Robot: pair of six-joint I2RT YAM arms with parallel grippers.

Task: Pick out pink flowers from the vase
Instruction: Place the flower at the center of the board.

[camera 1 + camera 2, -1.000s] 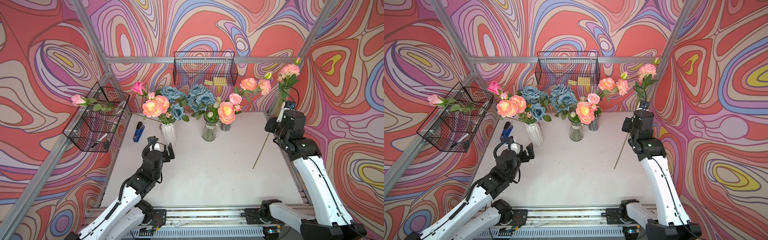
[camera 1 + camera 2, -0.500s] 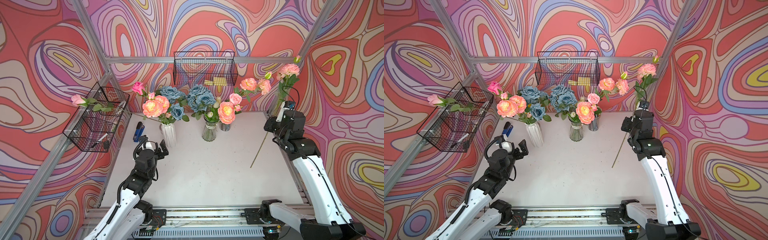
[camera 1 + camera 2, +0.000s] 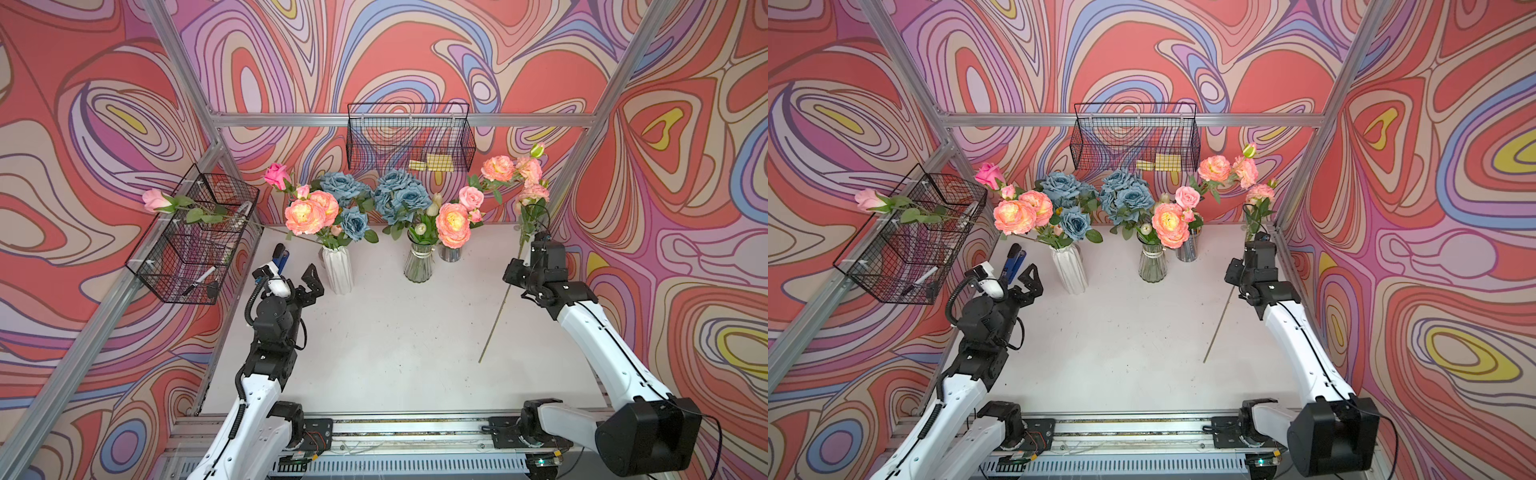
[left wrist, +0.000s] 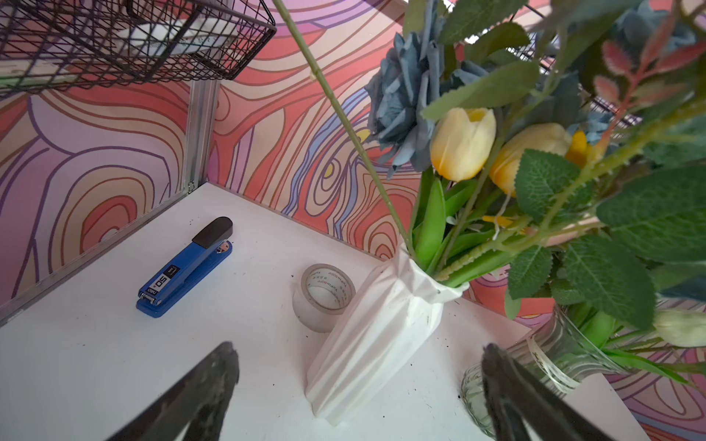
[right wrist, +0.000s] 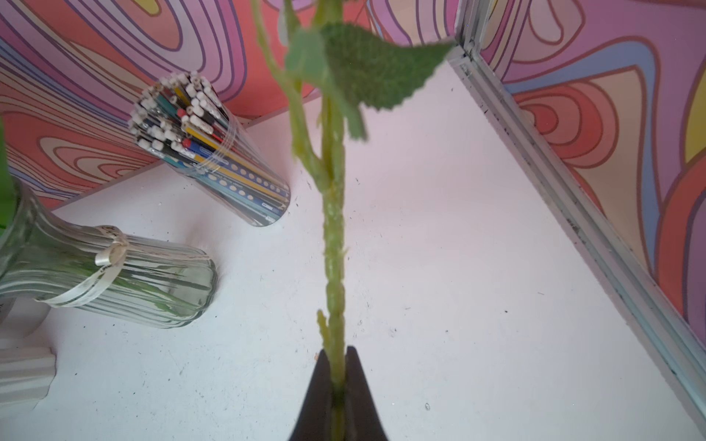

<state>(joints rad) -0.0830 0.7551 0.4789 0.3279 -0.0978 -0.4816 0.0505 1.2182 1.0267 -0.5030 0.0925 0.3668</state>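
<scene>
Swirl-printed pink, red and lilac walls (image 3: pixel 415 50) enclose a white table (image 3: pixel 395 340). Right gripper (image 5: pixel 337 353): pressed together on the green stem of a pale pink ruffled flower (image 3: pixel 534 192), which is clear of every vase. The stem runs through the jaws. The head sits above the gripper near the back right aluminium corner post (image 3: pixel 572 166), and the bare tail slants down toward the table; whether it touches cannot be told. Left gripper (image 4: pixel 359 349): spread wide, empty, just in front of the white pleated ceramic vase (image 3: pixel 337 270). That vase's big peach-pink blooms (image 3: pixel 305 216) stand above the gripper among dusty-blue roses (image 3: pixel 340 187). More pink heads remain in the ribbed clear glass vase (image 3: pixel 419 266). Risks, my reading: the pinch is on a thin round stem, so the top-heavy flower could swivel or slide in the jaws. Its leaves could catch the neighbouring pink spray (image 3: pixel 498 168) or the post, and the tail could drag on the table. On the left, a low approach could tip the narrow vase, and pulling one stem may lift tangled blue ones.
</scene>
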